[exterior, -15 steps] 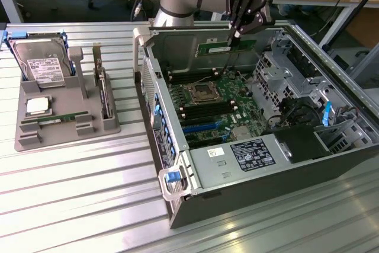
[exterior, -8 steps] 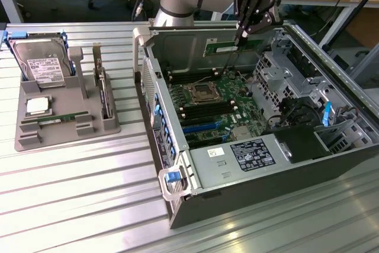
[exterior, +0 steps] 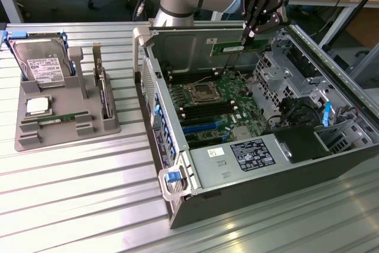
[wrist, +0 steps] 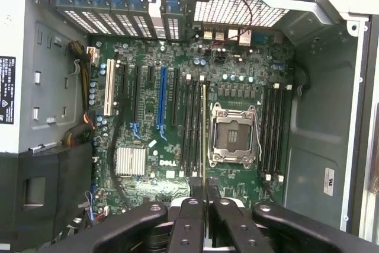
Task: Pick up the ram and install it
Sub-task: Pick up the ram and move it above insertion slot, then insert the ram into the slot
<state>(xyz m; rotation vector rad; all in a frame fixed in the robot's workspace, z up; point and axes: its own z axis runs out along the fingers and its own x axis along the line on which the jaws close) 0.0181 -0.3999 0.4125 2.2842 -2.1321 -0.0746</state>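
We are looking at a ribbed metal surface (exterior: 77, 188) in a workshop, with wooden desks and cabling behind it. In the exterior view a grey tray (exterior: 65, 137) lies toward the exterior view's left, carrying a hard drive (exterior: 41, 63) and a square processor chip (exterior: 37, 106). Well apart from it, toward the exterior view's right, an open computer case (exterior: 237, 194) lies on its side with its motherboard (exterior: 207, 111) exposed. The arm reaches in from the far side. Its claw (exterior: 247, 38) hangs over the far edge of the case, pinched on the ram (exterior: 234, 47). The ram is a long green stick held level and clear above the board, touching nothing below it as far as we can see.

In the wrist view we look straight down past the claw (wrist: 205, 192), whose fingers are nearly closed, clamping the ram (wrist: 205, 134) edge-on between them. The stick reads as a thin line running over the dark memory slots (wrist: 190, 125), just beside the empty processor socket (wrist: 234, 134).

We judge the pick-up done, since the ram is lifted and carried over the case. The installing is not done, because the stick sits above the slots and we cannot tell which slot it lines up with.
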